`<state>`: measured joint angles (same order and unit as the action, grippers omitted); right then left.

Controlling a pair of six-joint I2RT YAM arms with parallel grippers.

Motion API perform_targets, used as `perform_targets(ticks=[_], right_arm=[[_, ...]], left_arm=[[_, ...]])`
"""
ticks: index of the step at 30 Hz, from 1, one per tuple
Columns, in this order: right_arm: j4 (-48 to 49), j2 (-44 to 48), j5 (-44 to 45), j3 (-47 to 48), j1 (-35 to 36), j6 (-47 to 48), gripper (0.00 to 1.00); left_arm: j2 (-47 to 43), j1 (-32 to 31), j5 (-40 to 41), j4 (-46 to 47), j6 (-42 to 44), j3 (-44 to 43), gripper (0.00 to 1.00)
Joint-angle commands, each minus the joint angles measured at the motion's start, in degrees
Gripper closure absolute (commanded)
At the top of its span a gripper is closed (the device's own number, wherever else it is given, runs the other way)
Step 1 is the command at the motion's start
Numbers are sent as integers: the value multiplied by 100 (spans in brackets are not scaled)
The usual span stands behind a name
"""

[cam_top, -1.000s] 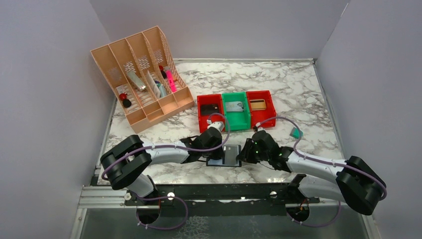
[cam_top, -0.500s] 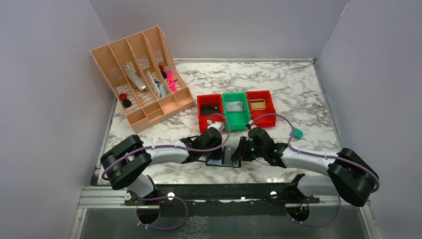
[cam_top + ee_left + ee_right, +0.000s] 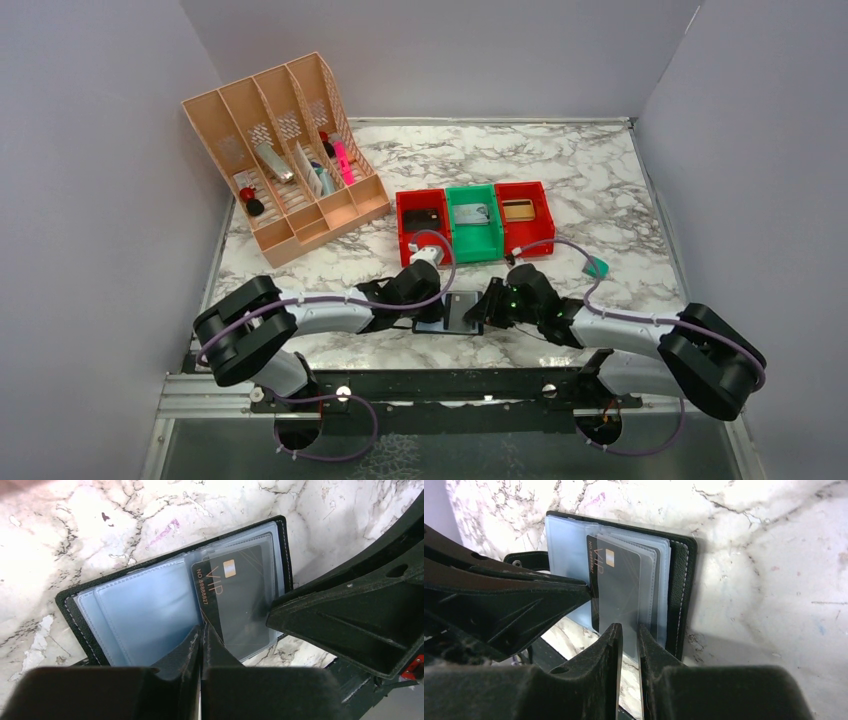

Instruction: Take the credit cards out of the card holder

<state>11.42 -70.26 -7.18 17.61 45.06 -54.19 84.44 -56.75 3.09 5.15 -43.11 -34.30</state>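
Credit card (image 3: 235,600) first: in the left wrist view we see it in the right half of the open card holder (image 3: 67,607), dark, with VIP lettering and a gold chip, tucked under a clear sleeve (image 3: 270,536). The left gripper (image 3: 201,632) has its jaws pressed together at the card's near corner. We judge that it pinches that edge so the card can slide out toward its own arm.

In the right wrist view, the right gripper (image 3: 629,637) is closed to a narrow slit with the sleeve's lower rim in it. We read this as a grip on the holder, meant to stop it travelling with the card. The left gripper's tip meets the card's left edge here, which fits a pinch.

From the top view, the holder lies flat on the marble table (image 3: 600,180) near its front edge, right between the two grippers, which reach in from opposite sides. It is well apart from the red and green bins (image 3: 472,222). We take it that one arm anchors while the other pulls. Most of the card lies inside the sleeve, so it is not yet out.
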Motion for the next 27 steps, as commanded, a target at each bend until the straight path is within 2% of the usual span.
perform_targets(ticks=[1,3,8,12,16,20,27], right_arm=[[-237,-68,318,-562,12,-308,76],[-197,-119,258,-539,12,-311,76],[-330,-259,261,-429,3,-316,76],[-345,-228,275,-459,3,-387,76],[-359,-215,295,-477,-5,-412,76],[-325,-279,275,-486,-6,-423,76],[-395,-297,335,-483,-15,-477,76]], left_arm=[[-111,-20,367,196,-325,266,84],[-65,-27,190,451,-369,368,71],[188,-26,-266,856,-539,412,59],[364,-23,24,607,-789,424,54],[483,-11,-154,1146,-997,715,54],[671,-11,-363,1476,-1165,847,59],[418,-7,-108,1568,-1265,1072,86]])
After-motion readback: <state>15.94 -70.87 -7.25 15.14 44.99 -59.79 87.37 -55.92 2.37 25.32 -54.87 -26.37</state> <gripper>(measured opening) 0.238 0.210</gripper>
